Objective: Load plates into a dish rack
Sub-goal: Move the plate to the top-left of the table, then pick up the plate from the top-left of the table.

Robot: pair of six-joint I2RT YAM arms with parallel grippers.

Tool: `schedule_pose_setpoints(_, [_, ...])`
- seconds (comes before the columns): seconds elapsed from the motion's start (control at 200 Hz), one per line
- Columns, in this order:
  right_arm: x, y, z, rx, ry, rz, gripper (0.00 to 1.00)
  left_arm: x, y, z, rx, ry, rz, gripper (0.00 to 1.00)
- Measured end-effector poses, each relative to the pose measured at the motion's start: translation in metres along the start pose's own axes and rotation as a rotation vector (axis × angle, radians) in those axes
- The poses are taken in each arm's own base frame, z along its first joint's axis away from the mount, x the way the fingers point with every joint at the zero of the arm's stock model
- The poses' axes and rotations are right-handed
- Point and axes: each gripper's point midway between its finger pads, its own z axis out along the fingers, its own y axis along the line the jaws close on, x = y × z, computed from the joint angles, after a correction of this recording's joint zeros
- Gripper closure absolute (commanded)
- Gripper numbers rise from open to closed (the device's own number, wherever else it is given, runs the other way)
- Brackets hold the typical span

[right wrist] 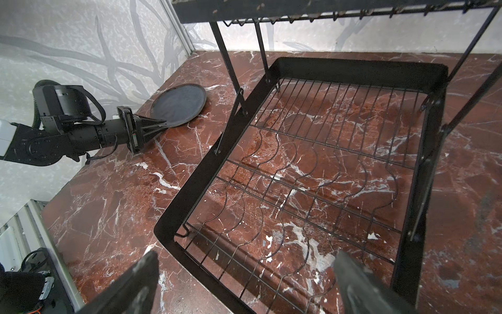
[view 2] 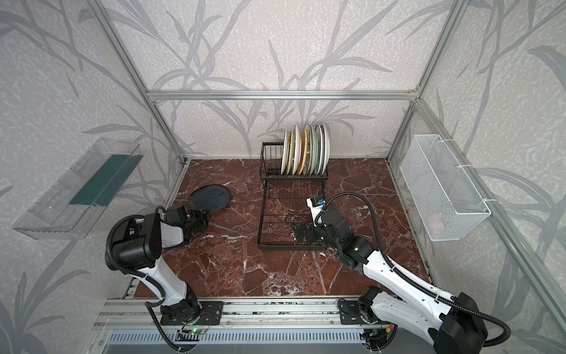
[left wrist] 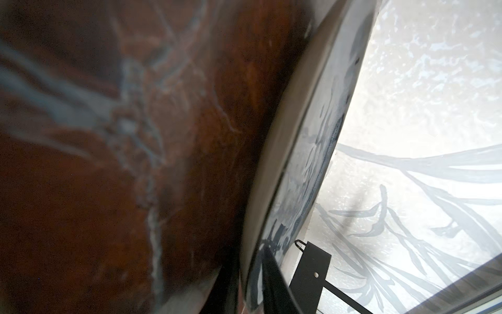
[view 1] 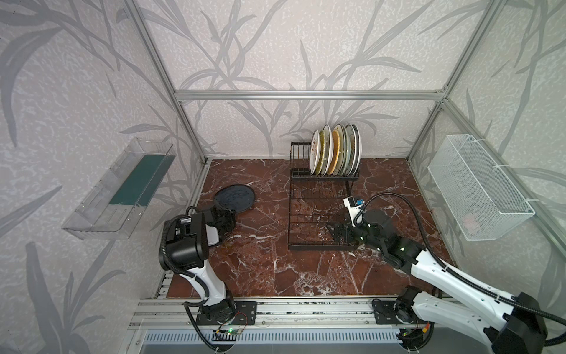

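Observation:
A black plate [view 1: 234,197] [view 2: 209,197] [right wrist: 178,104] lies on the marble table, left of the dish rack [view 1: 289,220] [view 2: 260,220] [right wrist: 195,176]. My left gripper [view 1: 233,215] [view 2: 207,219] [right wrist: 161,124] [left wrist: 248,261] straddles the plate's near rim. One finger is over the rim and one under it, with the jaws a little apart. Several other plates [view 1: 335,150] [view 2: 306,150] stand upright in the rack's raised back section. My right gripper [view 1: 332,233] [view 2: 298,231] [right wrist: 245,261] hangs open and empty over the near corner of the rack's flat grid tray.
A clear plastic bin [view 1: 119,190] hangs on the left wall and a white mesh basket [view 1: 477,187] on the right wall. Aluminium frame posts stand at the back corners. A metal rail [view 1: 306,309] runs along the table's front edge.

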Motion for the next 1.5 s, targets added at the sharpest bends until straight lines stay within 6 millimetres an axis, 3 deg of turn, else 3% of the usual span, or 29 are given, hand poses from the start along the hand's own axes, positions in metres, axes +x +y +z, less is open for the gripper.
schedule_pose_setpoints(0.235, [-0.001,-0.001,-0.001,0.002,-0.005,0.001,0.01,-0.002,-0.002,0.004,-0.005,-0.001,0.006,0.8])
schedule_pose_setpoints(0.58, [-0.006,-0.001,-0.006,0.004,-0.023,0.002,0.01,-0.004,-0.003,0.006,-0.005,-0.003,0.004,1.0])
schedule_pose_setpoints(0.97, [-0.007,-0.002,-0.008,0.008,-0.025,0.002,0.01,0.005,-0.008,0.002,0.06,0.031,-0.02,1.0])
schedule_pose_setpoints(1.23, [-0.019,-0.001,-0.008,0.011,-0.037,0.006,0.01,0.018,-0.008,-0.009,0.104,0.075,-0.036,1.0])
schedule_pose_setpoints(1.325, [-0.021,-0.001,-0.005,0.01,-0.034,0.009,0.01,0.023,-0.017,-0.02,0.132,0.085,-0.02,1.0])
schedule_pose_setpoints(1.5, [-0.018,-0.004,0.002,0.012,-0.015,0.021,0.01,0.034,-0.056,-0.049,0.221,0.098,0.061,1.0])
